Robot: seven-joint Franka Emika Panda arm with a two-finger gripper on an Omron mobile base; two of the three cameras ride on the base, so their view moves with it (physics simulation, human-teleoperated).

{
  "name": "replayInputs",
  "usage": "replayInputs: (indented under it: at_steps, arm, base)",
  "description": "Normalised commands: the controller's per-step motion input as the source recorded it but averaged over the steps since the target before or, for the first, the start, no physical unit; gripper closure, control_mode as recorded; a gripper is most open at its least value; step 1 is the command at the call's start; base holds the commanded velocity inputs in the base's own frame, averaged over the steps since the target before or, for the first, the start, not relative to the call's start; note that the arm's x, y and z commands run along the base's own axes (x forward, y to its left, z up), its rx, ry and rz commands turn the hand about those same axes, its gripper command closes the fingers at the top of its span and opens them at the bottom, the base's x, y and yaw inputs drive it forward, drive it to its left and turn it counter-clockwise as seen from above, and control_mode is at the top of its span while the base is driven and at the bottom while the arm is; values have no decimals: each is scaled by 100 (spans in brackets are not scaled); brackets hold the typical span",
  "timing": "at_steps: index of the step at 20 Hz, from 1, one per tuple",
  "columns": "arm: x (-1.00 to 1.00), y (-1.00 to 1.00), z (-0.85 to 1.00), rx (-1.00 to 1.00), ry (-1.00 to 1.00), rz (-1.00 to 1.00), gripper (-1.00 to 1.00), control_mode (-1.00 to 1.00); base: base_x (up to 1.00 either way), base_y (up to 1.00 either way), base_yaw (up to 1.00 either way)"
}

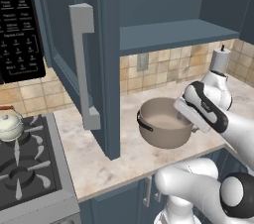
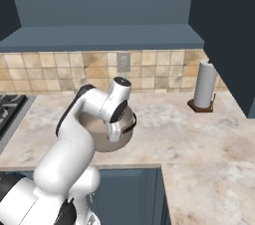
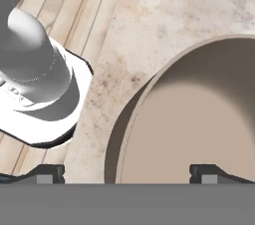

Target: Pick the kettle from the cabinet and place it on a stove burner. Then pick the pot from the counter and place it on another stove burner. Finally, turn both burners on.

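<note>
The kettle [image 1: 10,126] sits on a far burner [image 1: 15,134] of the stove [image 1: 30,178], at the left. The cabinet [image 1: 74,44] door hangs open above the counter [image 1: 94,158]. The pot [image 1: 163,129] rests on the counter, right of the open door, near the counter's front edge. The gripper [image 3: 127,173] hovers over the pot's rim, fingers [image 3: 50,173] spread wide, one outside the wall and one over the pale interior, gripping nothing. A paper towel roll [image 2: 204,85] stands farther right on the counter.
</note>
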Motion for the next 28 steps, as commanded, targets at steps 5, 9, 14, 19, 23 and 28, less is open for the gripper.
replayInputs:
  at_steps: [5, 9, 14, 19, 23, 28]
  arm:
    - [5, 0, -28, 0, 4, 0, -100, -100]
    - [4, 0, -25, 0, 6, 0, -100, -100]
    - [4, 0, -23, 0, 6, 0, -100, -100]
    - [9, 0, -25, 0, 7, 0, 100, -100]
    - [0, 0, -4, 0, 1, 0, 100, -100]
    - [0, 0, 0, 0, 0, 0, 100, -100]
  base:
    - [0, 0, 0]
    - [0, 0, 0]
    - [0, 0, 0]
    - [0, 0, 0]
    - [0, 0, 0]
    - [0, 0, 0]
